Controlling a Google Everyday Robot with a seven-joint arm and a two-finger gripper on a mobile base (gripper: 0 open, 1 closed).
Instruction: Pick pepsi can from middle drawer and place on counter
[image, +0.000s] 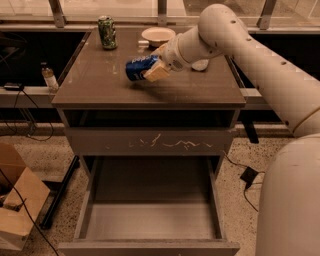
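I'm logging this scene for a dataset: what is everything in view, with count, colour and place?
blue pepsi soda can: one, blue, tilted over mid-counter
green patterned can: one, green, upright, counter's back left
pale round bowl: one, cream, counter's back
glossy counter: one, grey-brown, cabinet top
scratched drawer front: one, grey-brown, below counter
wide middle drawer: one, grey-brown, pulled open, bottom
clear plastic bottle: one, left of cabinet
cardboard box: one, tan, floor, lower left
robot arm: one, white, right
end effector: one, tan, releasing the pepsi can
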